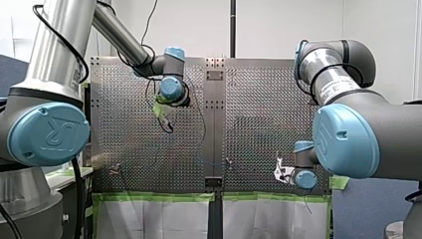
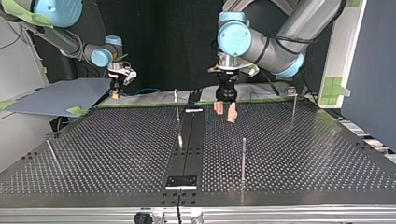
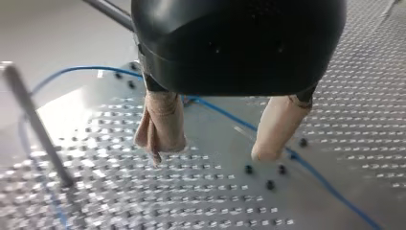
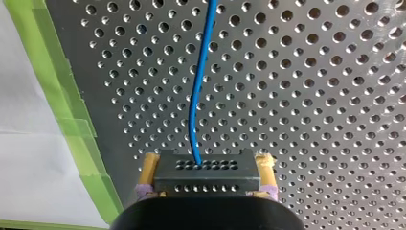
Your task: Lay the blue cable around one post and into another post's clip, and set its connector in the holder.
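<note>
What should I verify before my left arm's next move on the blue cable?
1. Right gripper shut on the connector: ok.
2. Left gripper open: ok, its beige pads stand apart.
3. Blue cable between the left gripper's fingers: not ok, it lies on the table under the gap.
4. Cable laid around the post beside the left gripper: cannot tell.
5. Connector set down: not ok, the right gripper holds it.
</note>
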Tool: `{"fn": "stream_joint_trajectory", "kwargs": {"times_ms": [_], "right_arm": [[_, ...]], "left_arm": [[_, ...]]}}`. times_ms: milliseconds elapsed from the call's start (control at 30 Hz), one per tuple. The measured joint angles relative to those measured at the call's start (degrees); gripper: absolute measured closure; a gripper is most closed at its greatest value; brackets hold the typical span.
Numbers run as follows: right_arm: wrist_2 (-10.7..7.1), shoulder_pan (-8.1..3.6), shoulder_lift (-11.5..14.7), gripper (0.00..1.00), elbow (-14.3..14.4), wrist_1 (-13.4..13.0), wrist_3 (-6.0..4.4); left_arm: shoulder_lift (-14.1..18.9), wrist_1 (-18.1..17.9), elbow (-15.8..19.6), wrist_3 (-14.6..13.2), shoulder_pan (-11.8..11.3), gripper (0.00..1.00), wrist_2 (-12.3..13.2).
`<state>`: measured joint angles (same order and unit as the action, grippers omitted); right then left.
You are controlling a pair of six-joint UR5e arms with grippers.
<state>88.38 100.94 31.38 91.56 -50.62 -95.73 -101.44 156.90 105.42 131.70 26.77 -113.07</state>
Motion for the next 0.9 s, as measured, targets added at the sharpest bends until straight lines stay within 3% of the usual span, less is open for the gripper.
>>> {"fn": "stream_joint_trajectory", "kwargs": {"times_ms": [333, 667, 900], "right_arm": [[-0.21, 0.0, -0.13, 0.98, 0.01, -0.1, 0.0], [-0.36, 0.0, -0.23, 0.98, -0.02, -0.18, -0.05], [-0.8, 0.0, -0.27, 0.98, -0.29, 0.08, -0.53]], "left_arm": [[0.12, -3.49, 0.01, 2.87, -2.6, 0.0, -1.1], [-0.1, -6.49, -0.17, 7.21, -7.4, 0.0, 3.42], [-2.43, -7.4, -2.53, 10.61, -8.56, 0.0, 7.01]]}}
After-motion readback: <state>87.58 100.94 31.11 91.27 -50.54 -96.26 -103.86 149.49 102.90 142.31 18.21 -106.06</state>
